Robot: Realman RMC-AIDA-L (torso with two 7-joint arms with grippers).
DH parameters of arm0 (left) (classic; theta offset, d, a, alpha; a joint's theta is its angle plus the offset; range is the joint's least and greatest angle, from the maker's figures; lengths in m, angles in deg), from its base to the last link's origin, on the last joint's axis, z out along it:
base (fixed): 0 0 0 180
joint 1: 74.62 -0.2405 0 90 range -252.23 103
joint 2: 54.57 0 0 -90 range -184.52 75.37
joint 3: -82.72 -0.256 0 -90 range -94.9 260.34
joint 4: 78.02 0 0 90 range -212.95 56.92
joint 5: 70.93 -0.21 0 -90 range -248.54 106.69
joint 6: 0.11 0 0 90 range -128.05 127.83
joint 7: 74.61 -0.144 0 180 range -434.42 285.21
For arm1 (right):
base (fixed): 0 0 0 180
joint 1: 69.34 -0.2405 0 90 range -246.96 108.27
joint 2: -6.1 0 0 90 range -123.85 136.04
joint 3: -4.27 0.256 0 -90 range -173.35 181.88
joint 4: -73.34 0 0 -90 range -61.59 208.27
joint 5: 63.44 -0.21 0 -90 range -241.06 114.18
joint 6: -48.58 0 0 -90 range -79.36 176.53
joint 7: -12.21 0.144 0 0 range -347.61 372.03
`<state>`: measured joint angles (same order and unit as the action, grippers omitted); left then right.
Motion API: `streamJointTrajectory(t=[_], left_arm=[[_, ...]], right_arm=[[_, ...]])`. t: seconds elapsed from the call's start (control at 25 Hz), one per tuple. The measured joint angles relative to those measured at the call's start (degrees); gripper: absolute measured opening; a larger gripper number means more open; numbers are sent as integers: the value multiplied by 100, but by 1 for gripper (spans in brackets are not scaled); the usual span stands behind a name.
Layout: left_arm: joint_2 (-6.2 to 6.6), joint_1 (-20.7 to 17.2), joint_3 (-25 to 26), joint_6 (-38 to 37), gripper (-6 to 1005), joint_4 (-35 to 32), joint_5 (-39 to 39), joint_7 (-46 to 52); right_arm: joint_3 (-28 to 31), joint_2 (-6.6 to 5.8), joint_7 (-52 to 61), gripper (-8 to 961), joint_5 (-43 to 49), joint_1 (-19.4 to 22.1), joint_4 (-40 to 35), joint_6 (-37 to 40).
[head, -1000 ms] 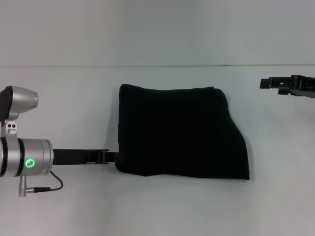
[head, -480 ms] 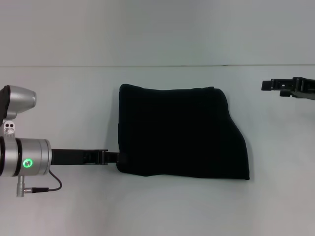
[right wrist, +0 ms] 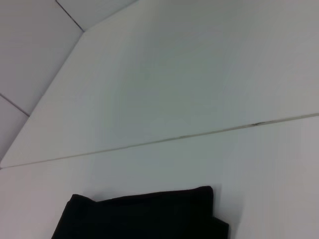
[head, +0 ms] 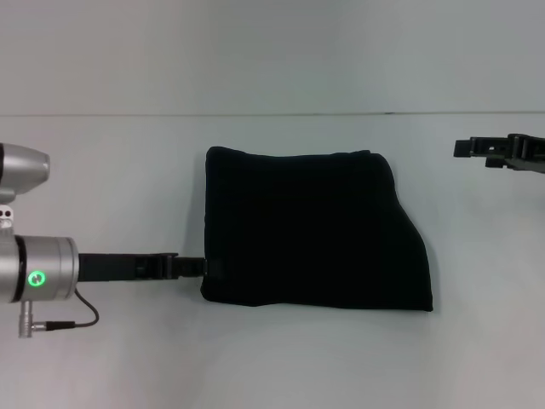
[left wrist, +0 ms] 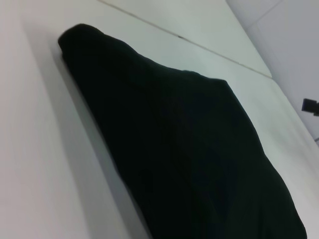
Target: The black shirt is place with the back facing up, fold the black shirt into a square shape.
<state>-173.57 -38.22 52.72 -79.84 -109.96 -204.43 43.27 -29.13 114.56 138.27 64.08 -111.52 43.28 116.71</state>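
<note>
Reaching in low from our left side, the left tool (head: 200, 267) sits at the near-left corner of the black shirt (head: 311, 228), its tip right against the cloth's edge. We cannot tell whether it is pinching the fabric or merely touching it, as black meets black there. We judge that the low, flat approach suits sliding along the counter (head: 128, 358) to tidy or let go of that corner. The black shirt lies mid-counter as a compact, thick, roughly square bundle, though its right edge slants outward toward the near side, so the fold looks nearly complete. The right tool (head: 467, 146) hovers well apart at the far right, clear of the cloth; it is wide open and empty.
</note>
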Motion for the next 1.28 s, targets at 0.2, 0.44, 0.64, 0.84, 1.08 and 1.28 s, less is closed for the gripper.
streamJointTrajectory(t=[0.2,0.44,0.64,0.84,1.08,1.28], left_arm=[[35,-107,177,-27,520,-295,17,130],[104,-167,704,-440,816,-945,328,54],[163,-18,762,-935,888,-1077,1313,-589],[134,215,632,-1381,885,-1075,1677,-1362],[-42,253,-93,-1596,878,-1226,1850,-2168],[-106,197,-816,-1595,877,-1560,1807,-2388]], right_arm=[[10,-14,2,857,0,11,-9,28],[211,-51,-245,855,-222,113,-125,438],[242,16,-918,852,-808,375,-568,1221],[244,260,-1464,858,-974,596,-1326,2002],[84,889,-1760,866,-877,841,-2804,2331],[-305,1054,-1363,863,-386,816,-3222,2205]])
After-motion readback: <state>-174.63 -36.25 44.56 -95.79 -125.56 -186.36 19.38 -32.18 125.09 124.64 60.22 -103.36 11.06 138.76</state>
